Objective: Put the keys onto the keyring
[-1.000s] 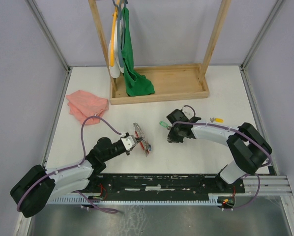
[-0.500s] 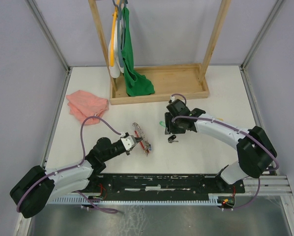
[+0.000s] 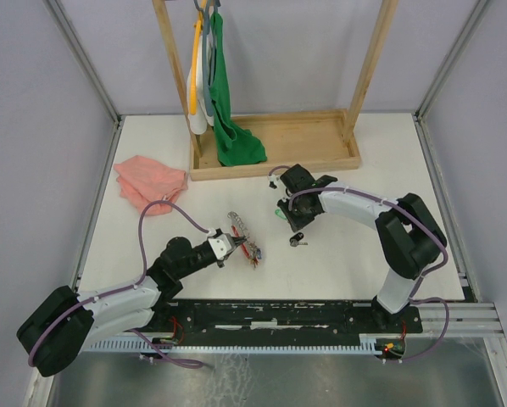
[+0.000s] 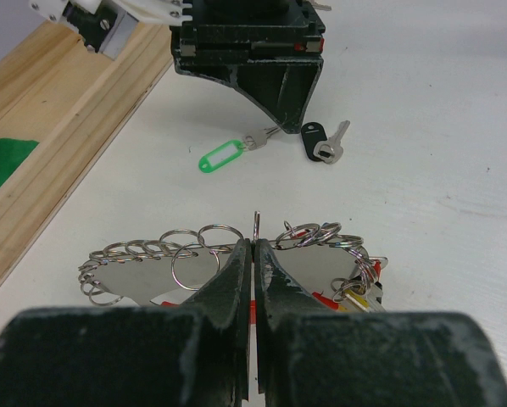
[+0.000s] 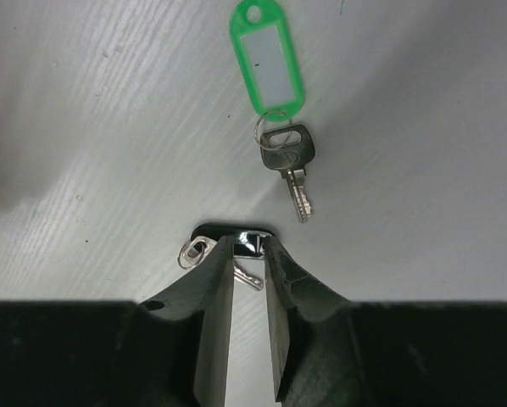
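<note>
Keyring (image 4: 194,250) lies left of the table's (image 3: 347,254) middle, its wire pinched in the fully closed left gripper (image 4: 253,250), probably to steady it for threading; that arm reaches low and forward. Further right, green key (image 5: 268,64) and black key (image 4: 320,142) lie loose. The right gripper (image 5: 248,250) points down over them, jaws narrowly parted, apparently holding nothing, its arm bent leftward.

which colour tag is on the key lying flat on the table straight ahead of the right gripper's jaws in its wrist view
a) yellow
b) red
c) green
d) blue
c: in the right wrist view the green-tagged key lies flat on the table just beyond the right gripper. Its oblong green tag with a white label points away from the jaws.
</note>
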